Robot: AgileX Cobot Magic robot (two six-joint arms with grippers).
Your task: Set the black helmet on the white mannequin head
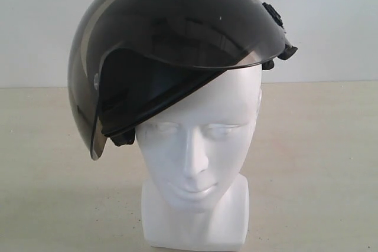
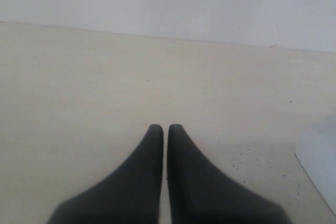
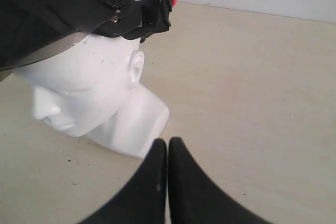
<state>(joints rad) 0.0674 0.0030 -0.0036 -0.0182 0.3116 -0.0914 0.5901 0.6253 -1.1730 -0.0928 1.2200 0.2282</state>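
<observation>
The black helmet sits on top of the white mannequin head, tilted down toward the left of the exterior view, its smoky visor hanging beside the face. In the right wrist view the helmet covers the crown of the mannequin head, which is seen from its side. My right gripper is shut and empty, its tips high above the table. My left gripper is shut and empty over bare table. Neither gripper shows in the exterior view.
The pale beige table spreads around the head, with a white wall behind it. In the left wrist view a white block corner shows at the picture's edge, apart from the fingers.
</observation>
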